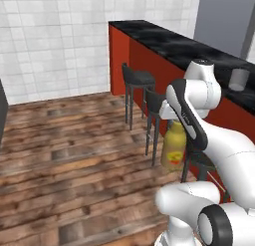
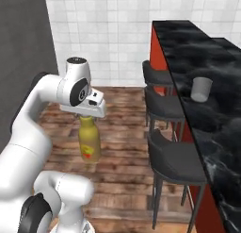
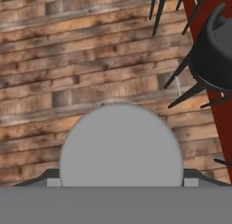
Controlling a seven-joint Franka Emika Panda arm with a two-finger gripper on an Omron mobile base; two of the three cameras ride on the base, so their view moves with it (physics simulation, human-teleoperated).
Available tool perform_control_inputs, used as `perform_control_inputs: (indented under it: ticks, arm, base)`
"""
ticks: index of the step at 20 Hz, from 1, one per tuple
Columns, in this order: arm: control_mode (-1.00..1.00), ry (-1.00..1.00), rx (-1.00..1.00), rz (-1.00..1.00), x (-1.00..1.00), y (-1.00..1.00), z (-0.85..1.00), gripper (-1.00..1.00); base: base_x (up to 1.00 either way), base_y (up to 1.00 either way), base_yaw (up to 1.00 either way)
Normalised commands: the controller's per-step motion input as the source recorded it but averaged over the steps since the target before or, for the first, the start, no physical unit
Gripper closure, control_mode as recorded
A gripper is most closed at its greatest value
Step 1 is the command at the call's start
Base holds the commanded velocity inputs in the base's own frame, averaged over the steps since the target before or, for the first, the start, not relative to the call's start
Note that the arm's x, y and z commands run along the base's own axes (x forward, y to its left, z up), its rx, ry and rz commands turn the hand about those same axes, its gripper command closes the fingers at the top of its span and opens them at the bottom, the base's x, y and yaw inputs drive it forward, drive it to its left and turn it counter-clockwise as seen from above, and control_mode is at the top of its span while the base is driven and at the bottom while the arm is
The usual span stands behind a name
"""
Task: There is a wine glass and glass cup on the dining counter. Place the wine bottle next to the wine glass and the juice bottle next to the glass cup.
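My gripper (image 2: 87, 116) is shut on the neck of the juice bottle (image 2: 89, 141), a squat yellow bottle with a red-and-yellow label. The bottle hangs upright in the air over the wooden floor, left of the stools. From the other side the juice bottle (image 1: 174, 145) shows below the hand (image 1: 175, 119), partly behind the forearm. In the hand view its top is a round grey shape (image 3: 121, 146) between the fingertips. The glass cup (image 2: 201, 89) (image 1: 239, 79) stands on the dining counter (image 2: 188, 43) (image 1: 164, 38), well away from the bottle. The wine glass and wine bottle are out of view.
Dark bar stools (image 2: 176, 163) (image 1: 138, 79) line the counter's red side between the bottle and the marble top. A tall dark grey panel (image 2: 23, 48) rises at the left. White tiled wall stands behind, with open wooden floor (image 1: 64, 155) to the left.
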Motion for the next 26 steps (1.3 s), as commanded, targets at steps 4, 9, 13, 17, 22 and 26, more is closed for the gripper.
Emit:
perform_control_inputs:
  ticks: [4, 9, 13, 17, 22, 26]
  arm:
    - [1.00, 0.00, 0.00, 0.00, 0.00, 0.00, 0.00, 1.00]
    - [1.00, 0.00, 0.00, 0.00, 0.00, 0.00, 0.00, 1.00]
    - [1.00, 0.00, 0.00, 0.00, 0.00, 0.00, 0.00, 1.00]
    - [1.00, 0.00, 0.00, 0.00, 0.00, 0.00, 0.00, 1.00]
    - [1.00, 0.00, 0.00, 0.00, 0.00, 0.00, 0.00, 1.00]
    - [1.00, 0.00, 0.00, 0.00, 0.00, 0.00, 0.00, 1.00]
  base:
    - [0.87, 0.35, -0.23]
    - [0.66, 0.35, -0.48]
    - [0.46, 0.30, -0.69]
    - [0.35, 0.26, -0.78]
    - [0.30, 0.24, -0.80]
    - [0.40, 0.26, -0.68]
